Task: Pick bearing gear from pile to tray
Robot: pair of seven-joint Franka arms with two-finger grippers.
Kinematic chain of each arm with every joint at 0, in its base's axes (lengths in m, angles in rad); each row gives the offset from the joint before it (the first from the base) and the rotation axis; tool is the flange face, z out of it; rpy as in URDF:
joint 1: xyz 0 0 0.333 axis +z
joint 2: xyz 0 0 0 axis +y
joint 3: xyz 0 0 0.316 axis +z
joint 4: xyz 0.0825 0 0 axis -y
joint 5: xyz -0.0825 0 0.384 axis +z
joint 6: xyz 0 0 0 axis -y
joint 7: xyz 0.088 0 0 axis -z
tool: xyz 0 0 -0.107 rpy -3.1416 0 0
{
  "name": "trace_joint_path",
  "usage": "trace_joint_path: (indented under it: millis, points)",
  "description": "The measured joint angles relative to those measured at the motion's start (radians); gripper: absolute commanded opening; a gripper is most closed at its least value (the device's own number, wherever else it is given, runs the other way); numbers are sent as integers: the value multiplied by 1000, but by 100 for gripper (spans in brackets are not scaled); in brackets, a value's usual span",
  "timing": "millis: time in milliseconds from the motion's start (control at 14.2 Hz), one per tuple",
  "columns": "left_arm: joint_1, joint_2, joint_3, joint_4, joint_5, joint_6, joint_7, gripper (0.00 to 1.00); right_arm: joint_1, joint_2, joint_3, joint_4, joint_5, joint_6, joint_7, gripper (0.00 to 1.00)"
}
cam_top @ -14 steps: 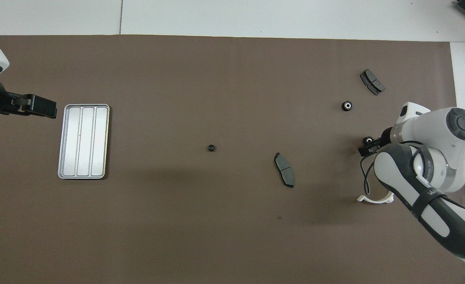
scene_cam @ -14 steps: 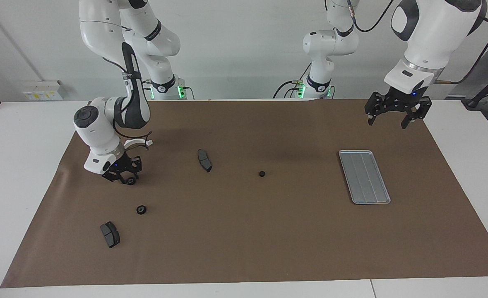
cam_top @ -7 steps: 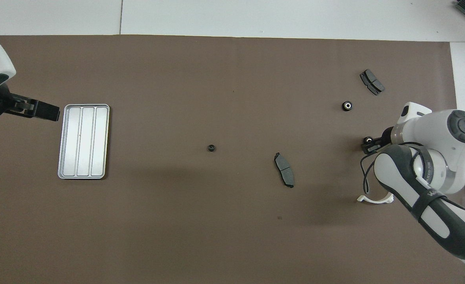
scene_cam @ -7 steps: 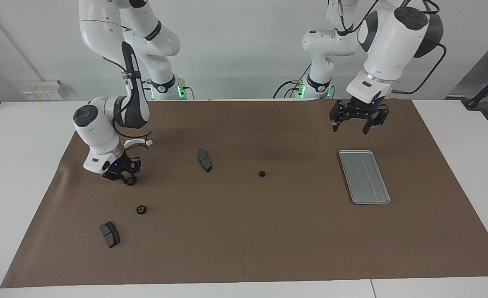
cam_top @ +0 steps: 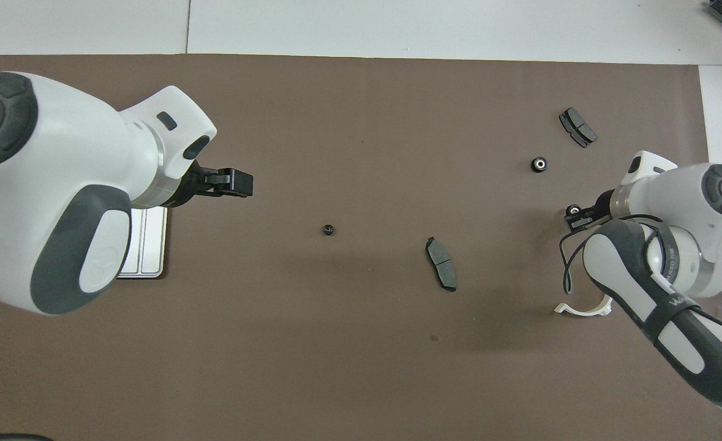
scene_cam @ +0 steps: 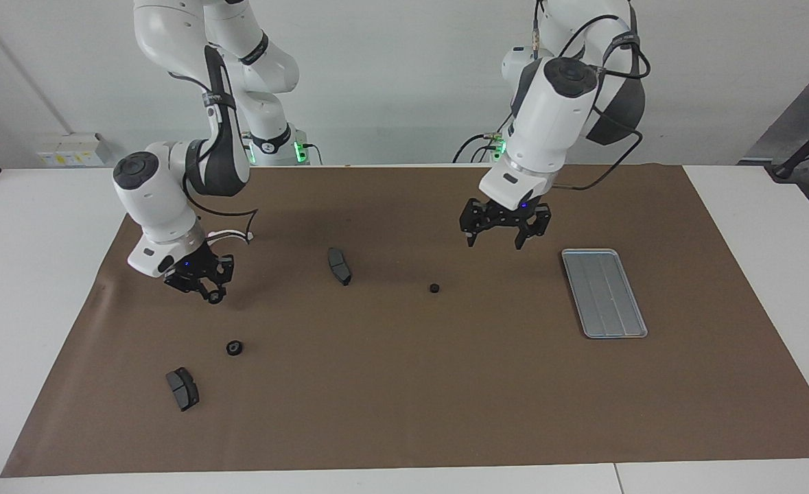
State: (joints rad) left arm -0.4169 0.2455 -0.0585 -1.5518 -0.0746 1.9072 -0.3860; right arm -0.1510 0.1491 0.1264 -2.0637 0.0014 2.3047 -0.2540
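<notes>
facing view: right tool (scene_cam: 210,291) is clamped on a small black gear (scene_cam: 216,298) just above the table (scene_cam: 404,384). left tool (scene_cam: 503,232) hangs with fingers apart beside the tray (scene_cam: 604,293).

overhead view: held gear (cam_top: 574,211) shows at the right tool's (cam_top: 576,215) tip; tray (cam_top: 146,245) is partly covered by the left arm.

White table (scene_cam: 33,274) carries a brown mat (scene_cam: 404,398) holding tray (scene_cam: 604,293) and scattered parts (scene_cam: 339,266).

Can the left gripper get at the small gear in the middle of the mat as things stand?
Probably yes: the left gripper is open, over bare mat between the tray and that gear, with nothing between them.
</notes>
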Motion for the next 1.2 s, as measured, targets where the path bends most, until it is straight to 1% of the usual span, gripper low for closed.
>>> trace_joint_path:
  millis: [282, 424, 565, 635, 776, 988, 1059, 1200]
  points:
    - [-78, 184, 6, 194, 47, -56, -114, 100, 81, -50, 4, 53, 0, -110, 176, 0]
    - [-107, 249, 6, 235, 64, -51, -147, 100, 103, -59, 5, 93, 0, -171, 228, 0]
    - [-126, 278, 7, 228, 85, -12, -189, 100, 122, -61, 5, 116, 1, -195, 271, 0]
    - [-131, 282, 7, 204, 88, 24, -201, 100, 134, -61, 5, 120, 1, -196, 291, 0]
    - [-134, 274, 7, 117, 89, 129, -220, 100, 151, -61, 6, 120, 1, -196, 317, 0]
    - [-141, 223, 7, -96, 89, 335, -245, 100, 153, -61, 5, 120, 1, -197, 320, 0]
    - [-143, 204, 6, -159, 89, 377, -252, 100, 153, -61, 5, 119, 1, -197, 320, 0]
    - [-143, 174, 6, -222, 89, 390, -255, 100, 153, -61, 5, 119, 1, -198, 320, 0]
